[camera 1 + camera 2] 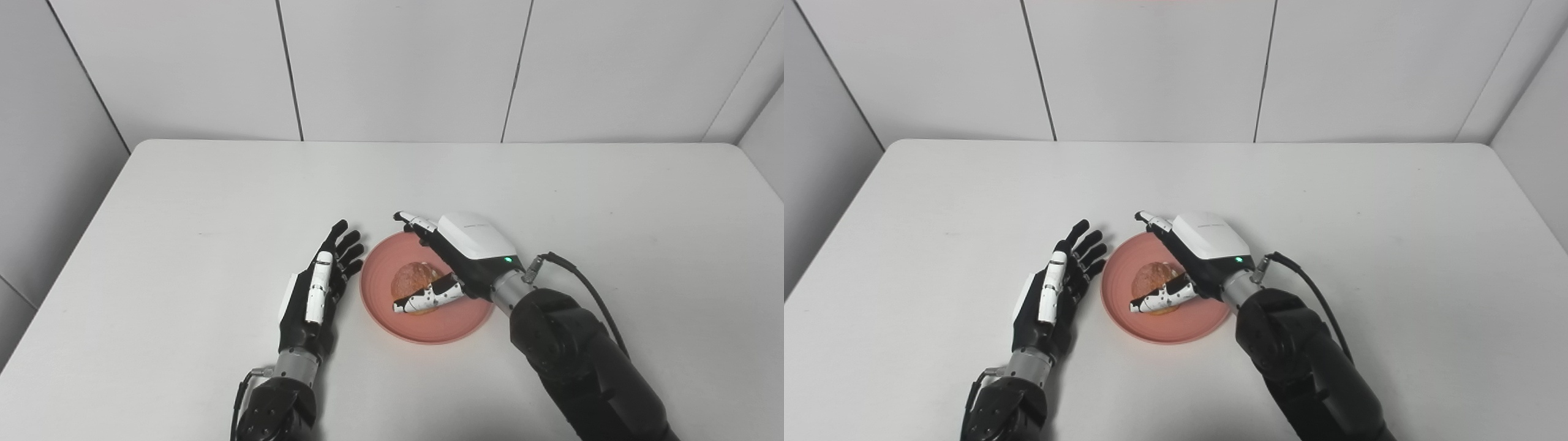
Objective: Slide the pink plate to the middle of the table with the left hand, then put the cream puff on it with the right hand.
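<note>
The pink plate (429, 318) lay near the middle of the white table (184, 202), and the cream puff (413, 279) sat on it. The right hand (456, 254) was over the plate, its thumb in front of the puff and its fingers (411, 220) stretched past it; whether it gripped the puff could not be told. The left hand (318, 285) rested just beside the plate's left rim, fingers spread, holding nothing.

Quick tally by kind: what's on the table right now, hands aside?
Plates: 1, the pink plate
Pastries: 1, the cream puff, on the plate under the right hand
Total: 2
</note>
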